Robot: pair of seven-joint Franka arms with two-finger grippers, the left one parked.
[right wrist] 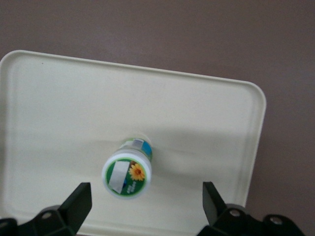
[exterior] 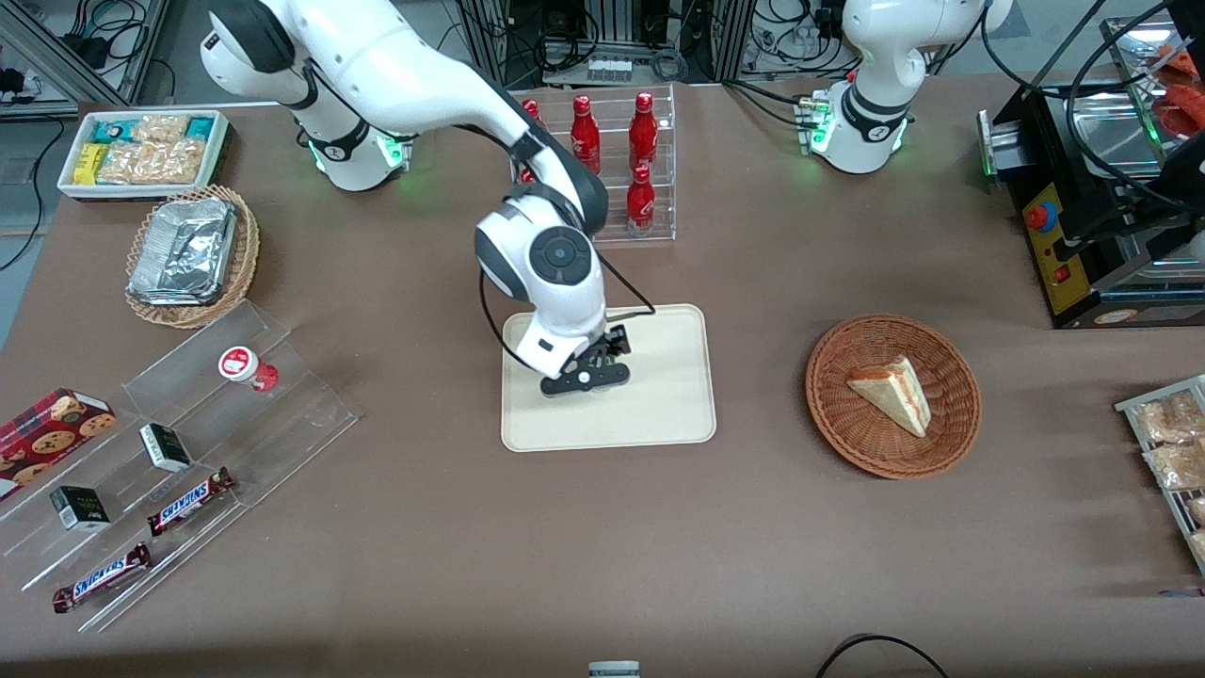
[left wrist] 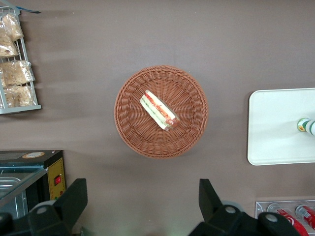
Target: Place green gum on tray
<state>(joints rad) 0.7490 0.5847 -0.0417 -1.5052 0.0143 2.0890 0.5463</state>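
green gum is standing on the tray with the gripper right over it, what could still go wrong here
The green gum stands upright on the tray, free below the open fingers of the gripper. It looks tall for its base, so a finger brushing it if the arm comes back down could tip it and let it roll. It may roll over the tray's low rim onto the table.

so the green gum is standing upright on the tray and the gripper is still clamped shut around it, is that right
Not quite. The green gum does stand upright on the tray, but the gripper is not clamped on it: its fingers are open, spread wide, well above the bottle. The right wrist view shows this. The gripper hangs above the tray, over the bottle.
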